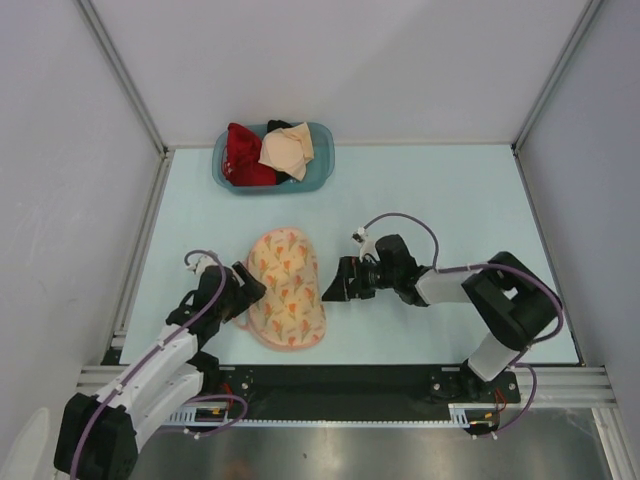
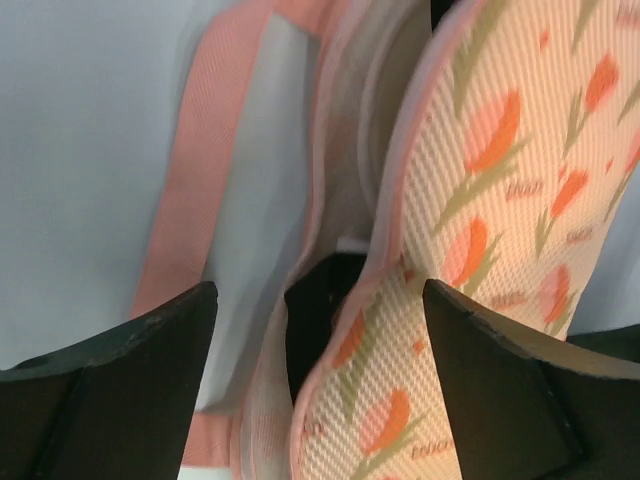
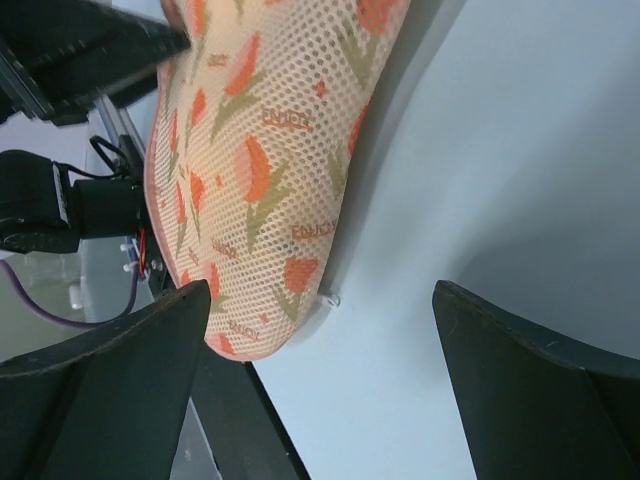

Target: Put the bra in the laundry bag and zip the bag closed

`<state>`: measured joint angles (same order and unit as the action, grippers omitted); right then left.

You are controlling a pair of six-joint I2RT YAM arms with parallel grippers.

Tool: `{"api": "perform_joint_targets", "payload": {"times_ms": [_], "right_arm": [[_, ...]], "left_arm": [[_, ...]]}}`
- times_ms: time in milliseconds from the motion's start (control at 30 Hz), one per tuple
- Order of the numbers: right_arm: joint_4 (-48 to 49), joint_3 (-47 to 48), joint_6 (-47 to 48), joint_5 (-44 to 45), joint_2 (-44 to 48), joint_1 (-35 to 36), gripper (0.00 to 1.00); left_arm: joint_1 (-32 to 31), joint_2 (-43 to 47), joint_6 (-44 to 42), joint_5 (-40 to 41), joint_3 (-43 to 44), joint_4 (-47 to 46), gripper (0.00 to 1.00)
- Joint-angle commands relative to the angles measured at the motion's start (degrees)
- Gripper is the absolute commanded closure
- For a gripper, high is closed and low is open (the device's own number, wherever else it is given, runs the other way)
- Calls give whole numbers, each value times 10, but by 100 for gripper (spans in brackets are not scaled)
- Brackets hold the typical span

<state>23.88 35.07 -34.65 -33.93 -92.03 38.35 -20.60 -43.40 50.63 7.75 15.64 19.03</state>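
Two grippers flank the laundry bag (image 1: 287, 290), which lies on the pale surface (image 1: 440, 190) with its tulip-printed mesh dome upward. The left gripper (image 1: 250, 285) sits at the bag's left edge and the right gripper (image 1: 333, 285) just off its right edge, both pointing in toward it.

From the left wrist, the left gripper (image 2: 318, 290) is spread wide, its dark fingers (image 2: 110, 390) well apart. The bag's rim (image 2: 500, 200) stands between them, with pink trim and pale layers of fabric showing side by side. Neither finger can be seen pressing on the fabric. Whether the rim is zipped cannot be told from here.

From the right wrist, the right gripper (image 3: 320, 290) is also wide open. Only bare surface lies between its fingers (image 3: 540, 380), and it grasps nothing. The bag (image 3: 270, 150) is just beside the left-hand finger in that view, its mesh side curving down to the surface.

The bra is inside the bag.

Beyond the bag, well apart from it on the far side, stands a blue plastic basket (image 1: 322, 172) with a red garment (image 1: 243, 155) and a beige garment (image 1: 288, 150) piled in it.
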Motion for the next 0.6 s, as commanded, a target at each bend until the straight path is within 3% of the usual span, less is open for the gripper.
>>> {"api": "perform_joint_targets", "payload": {"times_ms": [0, 33, 200, 233, 433, 567], "right_arm": [[110, 26, -37, -49, -58, 1, 4], [119, 29, -53, -53, -67, 1, 5], [155, 61, -76, -62, -120, 8, 9], [153, 67, -76, -61, -126, 10, 9], [139, 122, -88, -64, -180, 21, 12], [151, 149, -116, -67, -219, 37, 18]], "left_arm": [[44, -38, 3, -12, -26, -66, 14], [54, -45, -2, -21, -28, -72, 24], [70, -67, -15, -43, -33, -103, 53], [71, -70, -18, -42, -34, -104, 63], [76, -91, -29, -42, -32, -110, 85], [77, -94, -36, -39, -27, -111, 88]]}}
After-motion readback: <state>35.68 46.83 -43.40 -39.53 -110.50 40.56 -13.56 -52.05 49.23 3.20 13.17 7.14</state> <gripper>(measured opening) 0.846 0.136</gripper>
